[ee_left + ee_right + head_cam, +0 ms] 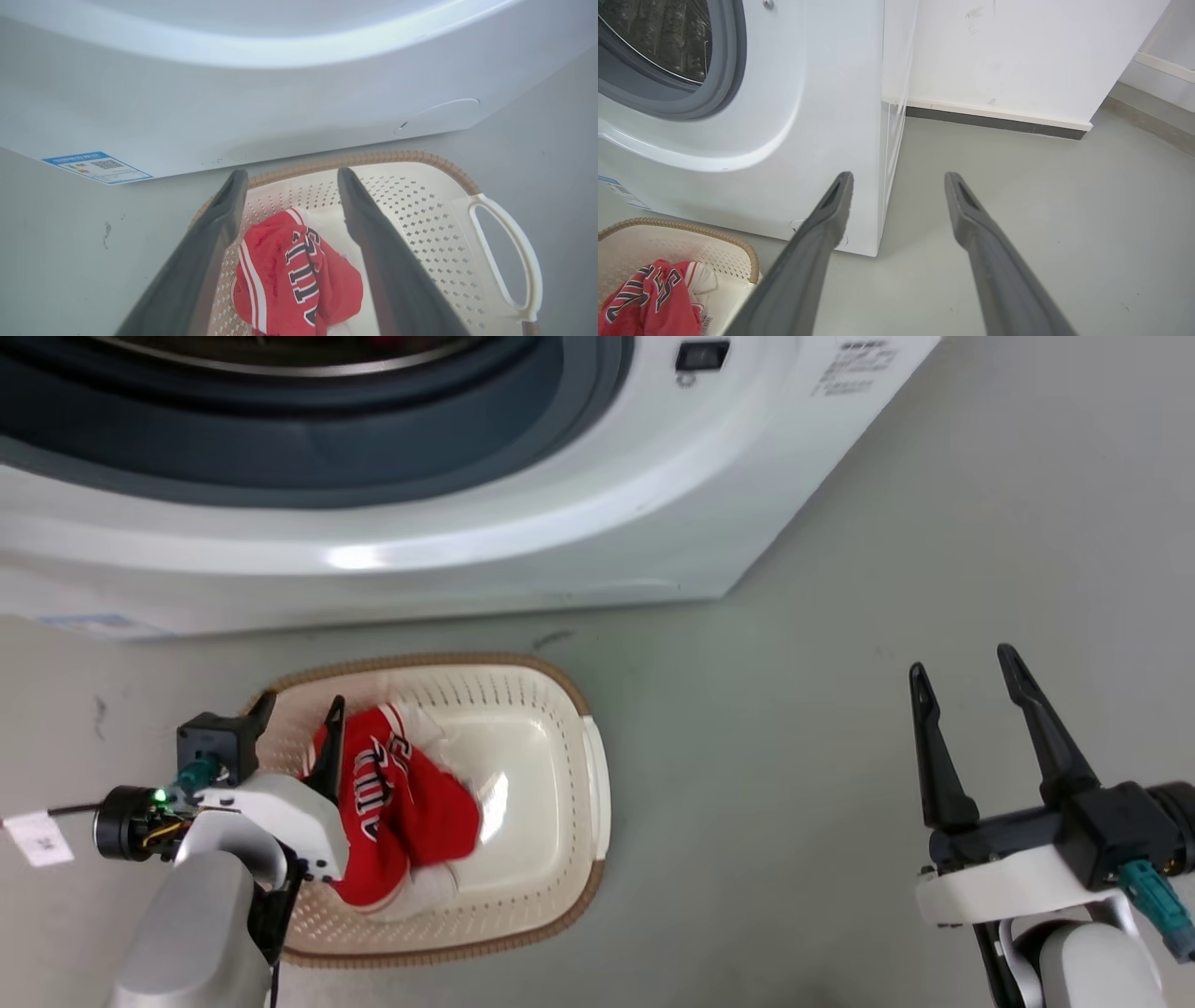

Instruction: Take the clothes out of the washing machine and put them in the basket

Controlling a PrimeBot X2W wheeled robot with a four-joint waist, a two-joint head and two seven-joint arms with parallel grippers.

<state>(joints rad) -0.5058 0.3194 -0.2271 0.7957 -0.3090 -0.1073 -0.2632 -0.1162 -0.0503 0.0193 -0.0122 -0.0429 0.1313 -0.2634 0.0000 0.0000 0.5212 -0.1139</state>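
Left gripper (299,707) hovering, fingers apart; jersey (289,275) lying just below in basket (420,219). Right gripper (963,661) hanging apart, empty. Washing machine (560,523) ahead: remaining load, cannot tell.

A smooth grey floor (1017,210) carries a few small dark scuffs (553,638). At the floor's far edge stands a white wall (1017,56), with a dark skirting strip (994,122) where it meets the floor and faint smudges (973,14) high above the floor
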